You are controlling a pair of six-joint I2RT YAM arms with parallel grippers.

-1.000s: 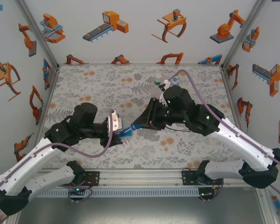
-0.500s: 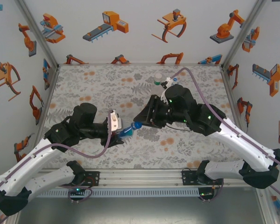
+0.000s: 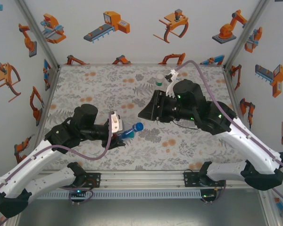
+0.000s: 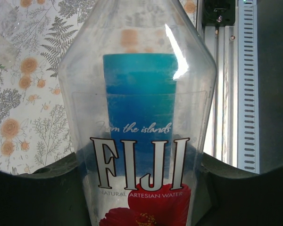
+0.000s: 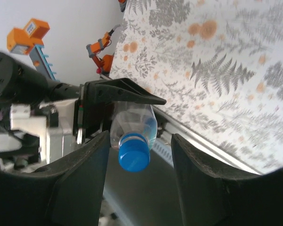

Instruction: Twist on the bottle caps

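We judge the bottle light, thin-walled and easily dented. Our left gripper is clamped on its labelled body, holding it sideways. The blue cap sits on its neck; the right gripper stands open just beyond it — best grasped by the cap's side.

capped bottle gripped sideways, right fingers clear of it

the left gripper clamps the blue-capped bottle, which lies on its side over the floral tabletop. its blue cap points toward the right arm. the right gripper hovers just past the bottle's cap end, up and to the right of it, not touching. well beyond the bottle, near the far edge, a green-labelled bottle stands upright with a white cap on top.
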